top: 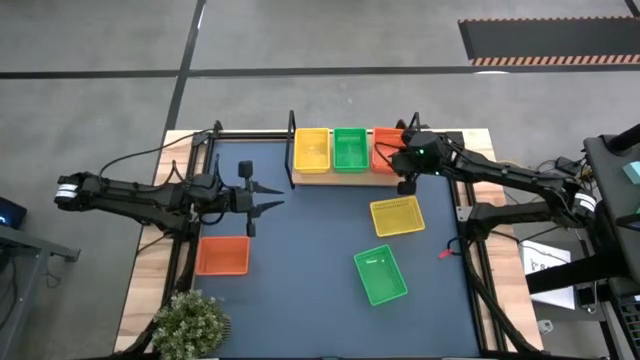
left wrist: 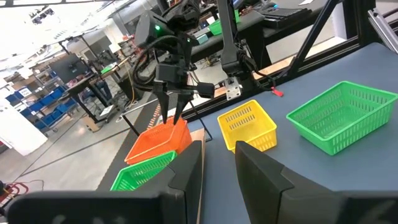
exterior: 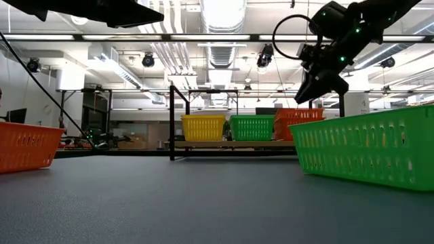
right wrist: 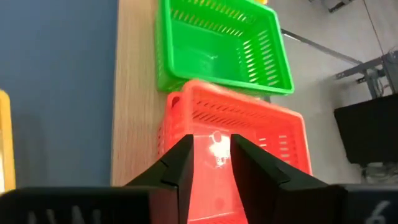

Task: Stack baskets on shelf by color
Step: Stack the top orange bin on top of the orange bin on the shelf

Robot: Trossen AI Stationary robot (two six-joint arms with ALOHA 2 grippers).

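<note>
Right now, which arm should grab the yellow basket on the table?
Probably the right. The right gripper hangs over the shelf's orange basket, next to the yellow basket; the left gripper waits farther away.

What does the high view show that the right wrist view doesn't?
Only the high view: the left end effector waiting open over the table's left side, an orange basket near it, a loose green basket on the table, the yellow basket on the shelf, and a plant.

Only the right wrist view: the right end effector seen from close, fingers slightly apart and empty just above the orange basket on the shelf.

Both: the shelf, its green basket and orange basket, and the loose yellow basket.
</note>
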